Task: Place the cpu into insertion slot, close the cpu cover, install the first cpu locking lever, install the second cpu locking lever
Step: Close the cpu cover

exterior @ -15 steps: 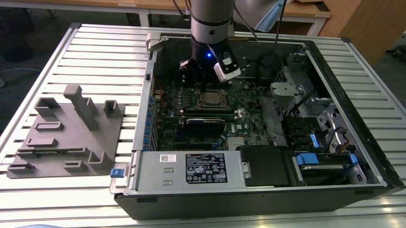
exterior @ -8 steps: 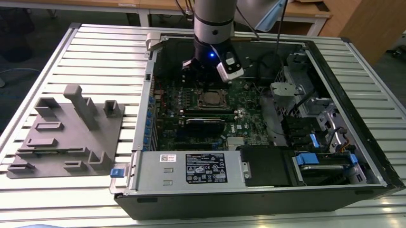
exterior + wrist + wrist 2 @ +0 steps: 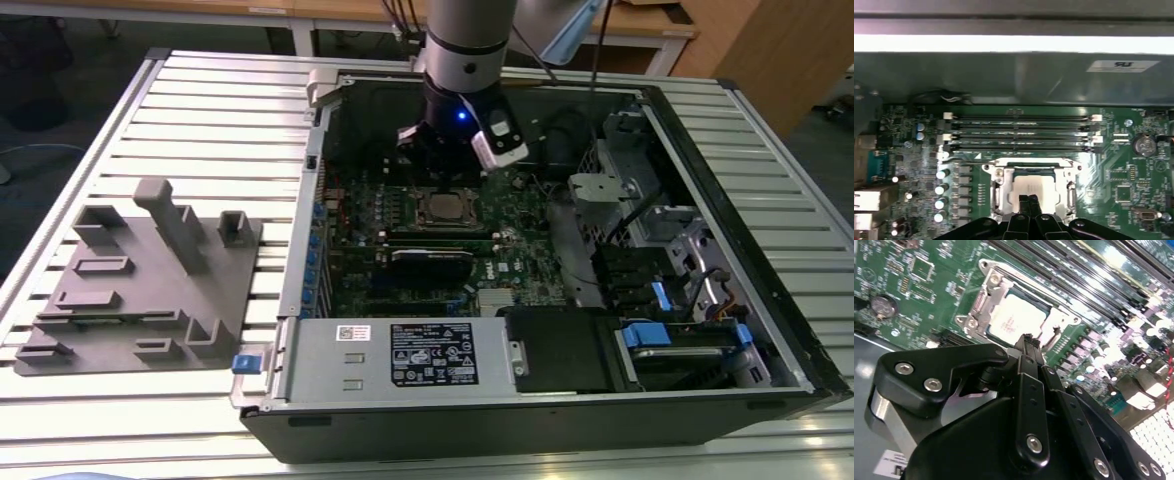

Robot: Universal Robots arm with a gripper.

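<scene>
Cpu [image 3: 1015,320] flat in insertion slot [image 3: 447,211], silver top up, square to the rim. Cpu cover [image 3: 1055,322] apparently down around it, frame flat, centre cut-out leaving the metal top exposed. Locking levers: latched or not, cannot tell.

Tool [image 3: 1028,341] right over one edge of the cpu, fingertips pressed together, nothing gripped between them. Touching the chip or just above it: cannot tell. Likely reason for the closed, narrow tip: one blunt point for pressing or nudging thin metal parts in a tight spot, not a grasp. Arm [image 3: 467,50] upright in the exterior view, down through the open side of the computer case [image 3: 534,430], approach straight from above.

Surroundings:
- Green motherboard [image 3: 514,235] under everything.
- Long black memory slots [image 3: 1021,132] just beside the socket.
- Row of silver capacitors [image 3: 941,189] along another side.
- Coin battery [image 3: 1143,145] well apart.
- Power supply box [image 3: 400,355] and blue tabs [image 3: 650,335] at the near end of the case in the exterior view.
- Grey fixture block [image 3: 134,270] on the slatted table [image 3: 200,110], toward the exterior view's left, well apart from the work.

In the way: the tool's own black linkage across part of the socket in the second wrist view. Case walls and drive hardware close round the arm, so probably little sideways room.
</scene>
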